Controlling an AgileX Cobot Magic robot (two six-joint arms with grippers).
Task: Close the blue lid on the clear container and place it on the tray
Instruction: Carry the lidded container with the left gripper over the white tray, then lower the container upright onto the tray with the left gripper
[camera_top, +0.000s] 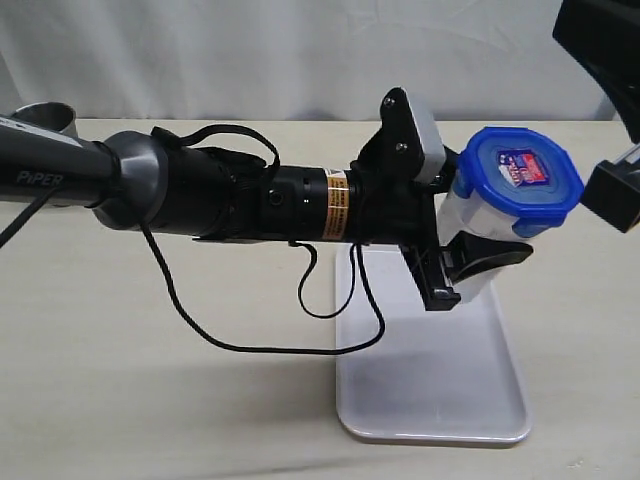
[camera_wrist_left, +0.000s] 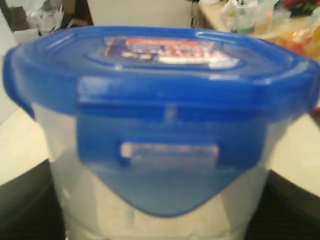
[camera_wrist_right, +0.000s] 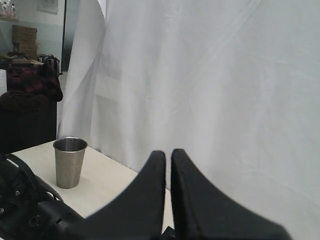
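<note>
**Left gripper.** The left gripper is clamped on the clear container, a tall, narrow, transparent plastic canister with a rounded-square rim. Its black fingers press against opposite walls, below the rim. The container leans slightly over the far end of the tray. Whether its base touches the tray cannot be told.

**Lid.** The blue lid, a translucent rounded-square plastic lid with a red-and-blue sticker, sits on the container's rim. The flap facing the left wrist camera is folded down over the wall.

**Right gripper.** The right gripper has its two black fingers pressed together and holds nothing. It is raised and well apart from the container.

**Surface.** The tray is a flat, rectangular, pale grey plastic tray with rounded corners and a low rim. It lies on the matte beige surface. A grey metal cup stands upright at the far left, well apart from the tray. A black cable hangs in a loop from the left arm.

**Room.** A white cloth curtain hangs behind the surface.
</note>
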